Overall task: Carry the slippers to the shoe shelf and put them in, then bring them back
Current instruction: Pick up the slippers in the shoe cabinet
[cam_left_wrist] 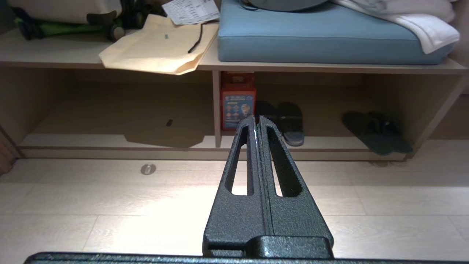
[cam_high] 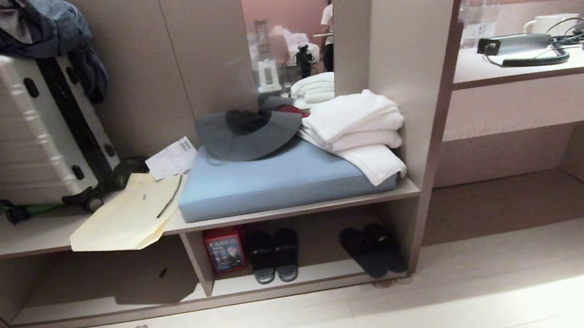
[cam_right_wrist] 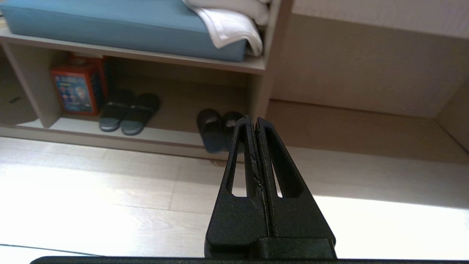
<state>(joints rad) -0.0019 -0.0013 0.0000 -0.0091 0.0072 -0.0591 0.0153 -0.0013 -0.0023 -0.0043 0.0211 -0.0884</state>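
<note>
Both slippers (cam_high: 374, 250) lie in the shoe shelf (cam_high: 307, 287) by its right wall; the left pincer (cam_left_wrist: 256, 118) and right pincer (cam_right_wrist: 253, 118) hang closed, empty. A reach risks seizing the shinier sandals (cam_high: 274, 255) beside them.

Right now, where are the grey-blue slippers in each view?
Head: slippers in the shoe shelf's right compartment, by its end wall.
Left wrist: slippers there, fully visible.
Right wrist: slippers partly behind the right gripper.
Shared landmark: red box; black sandals stand between.
</note>
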